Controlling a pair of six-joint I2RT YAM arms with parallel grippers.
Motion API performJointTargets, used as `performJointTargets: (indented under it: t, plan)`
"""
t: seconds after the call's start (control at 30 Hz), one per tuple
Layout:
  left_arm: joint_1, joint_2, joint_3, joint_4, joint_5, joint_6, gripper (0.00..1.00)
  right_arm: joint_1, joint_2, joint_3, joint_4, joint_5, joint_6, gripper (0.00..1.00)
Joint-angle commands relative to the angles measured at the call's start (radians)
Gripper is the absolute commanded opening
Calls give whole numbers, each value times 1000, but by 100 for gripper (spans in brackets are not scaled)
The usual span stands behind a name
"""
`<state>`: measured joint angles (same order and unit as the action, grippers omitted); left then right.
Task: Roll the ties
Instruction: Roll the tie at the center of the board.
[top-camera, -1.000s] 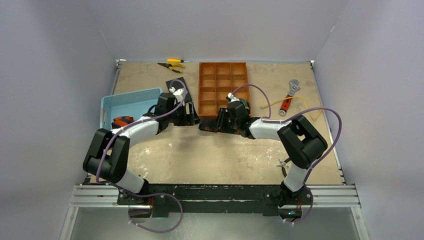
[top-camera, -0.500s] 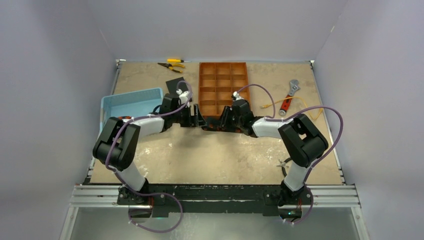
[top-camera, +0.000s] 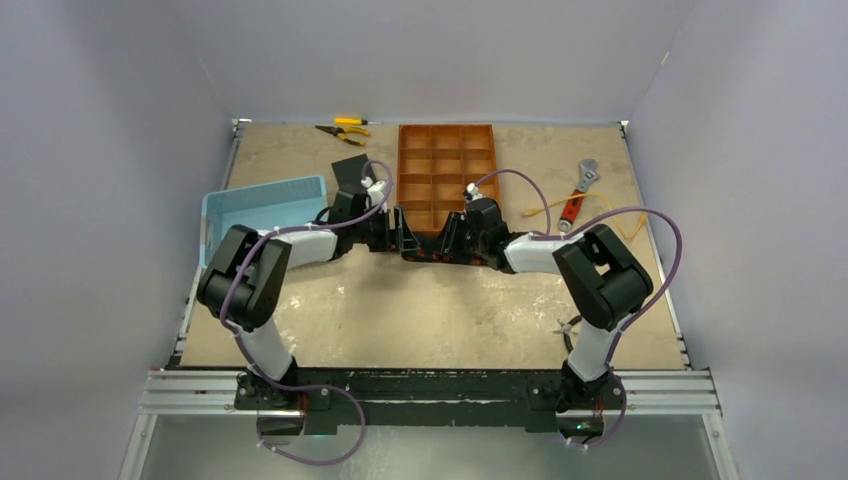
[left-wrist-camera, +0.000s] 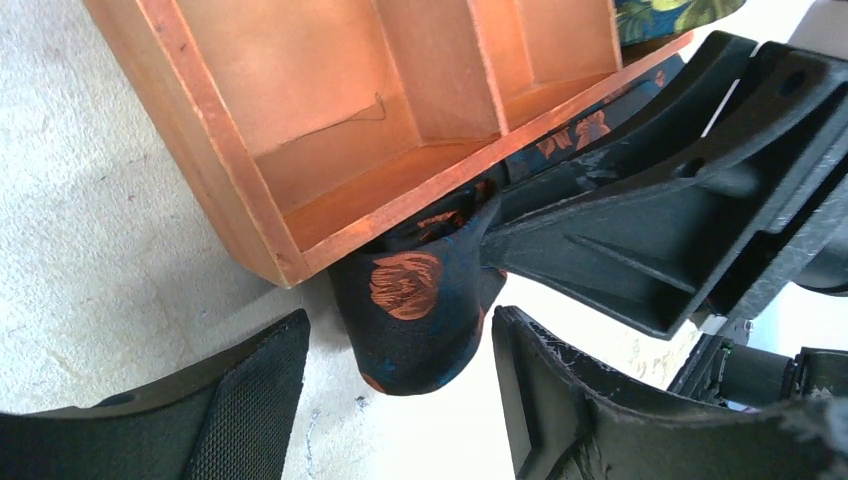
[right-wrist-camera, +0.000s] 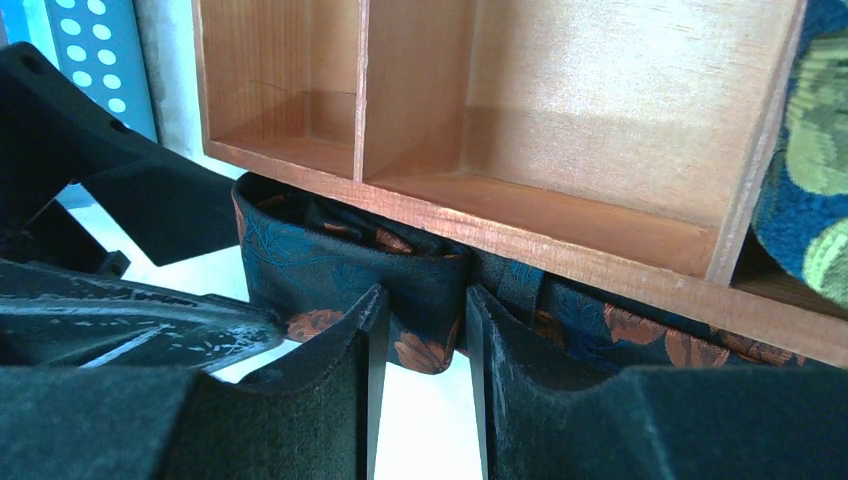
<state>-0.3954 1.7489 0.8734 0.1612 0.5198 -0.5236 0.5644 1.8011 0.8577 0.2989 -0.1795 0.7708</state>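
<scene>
Top external shows the sandy table (top-camera: 420, 320) with both arms reaching in to meet at the near edge of the wooden divided tray (top-camera: 401, 170), and that's where all the action is. The left gripper (top-camera: 398, 236) and the right gripper (top-camera: 447, 240) face each other nose to nose, the dark tie (top-camera: 425, 256) a low strip between them, tight against the tray's front wall. From the right wrist, the jaws are drawn close with a fold of the tie (right-wrist-camera: 330, 265) caught between them, so it looks like this arm is anchoring the cloth. On the left wrist, the fingers are spread wide either side of the tie's rounded end (left-wrist-camera: 412, 320), touching nothing, likely lined up to gather that coil. The tray wall seems to serve as a backstop. Smallest detail: an orange flower mark (left-wrist-camera: 403, 284) faces the lens.
</scene>
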Motion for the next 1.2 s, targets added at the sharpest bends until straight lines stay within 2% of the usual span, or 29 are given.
performJointTargets:
  t: [0.0,0.1,0.33,0.43,0.53,0.67,0.8,0.93,1.17]
  plan:
    - [0,28,21,36,9,-40,65,-7,21,-8,6,-5,1,36]
    - [0,36,6,67,23,-68,61,-9,23,-11,12,-7,1,37]
    - [-13,66,1,119,45,-110,36,-9,24,-15,27,-12,-5,36]
    - [-17,69,2,116,38,-116,22,-9,16,-17,34,-6,-8,36]
    - [-21,50,-2,90,13,-114,0,-8,1,-24,39,1,-10,37]
    - [-22,-8,11,-41,-82,-69,0,-7,-59,-50,27,25,-12,42]
    - [-22,-72,75,-334,-266,30,0,-7,-155,-103,3,62,-27,45]
    - [-23,-146,122,-545,-461,98,0,-7,-260,-167,-16,89,-49,45]
    - [-73,-141,253,-826,-768,70,0,-6,-429,-261,-40,108,-64,45]
